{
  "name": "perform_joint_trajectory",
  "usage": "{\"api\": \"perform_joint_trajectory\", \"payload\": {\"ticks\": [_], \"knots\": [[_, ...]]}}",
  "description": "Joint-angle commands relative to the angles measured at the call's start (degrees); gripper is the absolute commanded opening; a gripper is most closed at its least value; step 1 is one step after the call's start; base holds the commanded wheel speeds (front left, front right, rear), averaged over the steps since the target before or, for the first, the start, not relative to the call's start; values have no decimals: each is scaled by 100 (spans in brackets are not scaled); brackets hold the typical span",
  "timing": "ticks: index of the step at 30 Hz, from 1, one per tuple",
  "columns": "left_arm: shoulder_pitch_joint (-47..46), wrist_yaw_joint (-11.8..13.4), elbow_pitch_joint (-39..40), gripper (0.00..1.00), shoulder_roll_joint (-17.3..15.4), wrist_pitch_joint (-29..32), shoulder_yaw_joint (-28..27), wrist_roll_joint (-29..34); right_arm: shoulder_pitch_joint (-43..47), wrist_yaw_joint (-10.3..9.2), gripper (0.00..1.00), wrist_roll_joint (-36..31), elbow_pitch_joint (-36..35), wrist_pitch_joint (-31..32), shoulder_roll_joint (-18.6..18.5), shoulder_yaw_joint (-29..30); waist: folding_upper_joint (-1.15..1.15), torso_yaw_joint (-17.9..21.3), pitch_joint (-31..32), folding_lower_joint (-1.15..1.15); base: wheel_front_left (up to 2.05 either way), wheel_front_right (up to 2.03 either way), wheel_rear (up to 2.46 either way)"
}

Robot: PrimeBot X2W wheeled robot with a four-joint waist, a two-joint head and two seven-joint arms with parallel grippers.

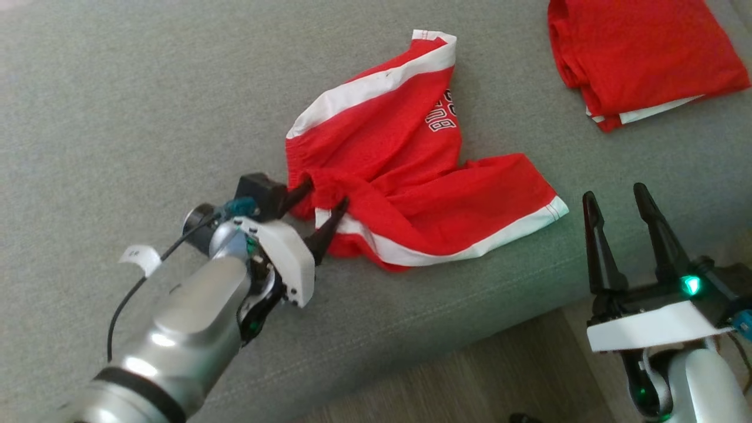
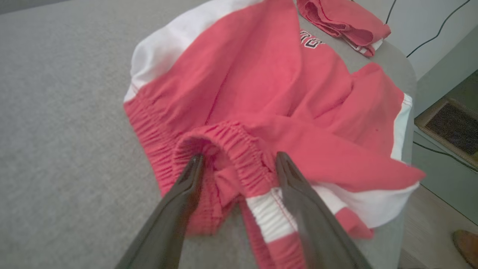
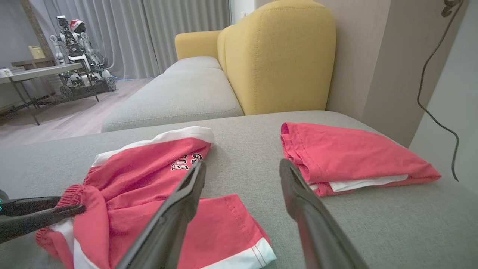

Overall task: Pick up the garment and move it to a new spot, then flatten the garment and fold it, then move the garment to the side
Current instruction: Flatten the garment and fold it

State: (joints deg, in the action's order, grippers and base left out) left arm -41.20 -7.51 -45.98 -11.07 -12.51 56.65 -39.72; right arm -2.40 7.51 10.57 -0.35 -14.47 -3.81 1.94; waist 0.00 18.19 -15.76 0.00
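Note:
The garment is a pair of red shorts with white trim, lying crumpled on the grey cushion near its front edge. My left gripper is at the elastic waistband, open, with a bunched loop of waistband between its spread fingers. In the right wrist view the garment lies at the left with the left gripper's fingers touching its waistband end. My right gripper hovers open and holds nothing, off the cushion's front right corner, apart from the shorts' leg hem. Seen from its own wrist, the right gripper points over the cushion.
A second red garment lies folded at the cushion's far right. The cushion's front edge drops to a wood floor. A yellow sofa back stands behind, and another robot by a table farther off.

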Motion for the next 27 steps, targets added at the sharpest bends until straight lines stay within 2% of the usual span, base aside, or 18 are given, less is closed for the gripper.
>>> {"api": "perform_joint_trajectory", "payload": {"ticks": [1, 8, 15, 27], "knots": [[-56, 3, 268, 100, -148, 17, -101, -60, -24, -2, 100, -9, -239, -52, -6, -99, 0, -24, 24, 0, 0, 0, 0], [182, 50, 936, 100, -446, 301, 23, -187, -22, -2, 100, -1, -279, -52, -15, -133, 0, -40, 39, 0, 0, 0, 0], [602, 328, 1859, 100, -920, 423, -14, -265, 51, -2, 100, -14, -315, -52, -49, -60, 0, 11, 75, 0, 0, 0, 0], [1270, 866, 3588, 100, -1925, 1122, 34, -376, 97, -2, 100, -44, -325, -52, -78, -91, 0, -122, 278, 0, 0, 0, 0]]}}
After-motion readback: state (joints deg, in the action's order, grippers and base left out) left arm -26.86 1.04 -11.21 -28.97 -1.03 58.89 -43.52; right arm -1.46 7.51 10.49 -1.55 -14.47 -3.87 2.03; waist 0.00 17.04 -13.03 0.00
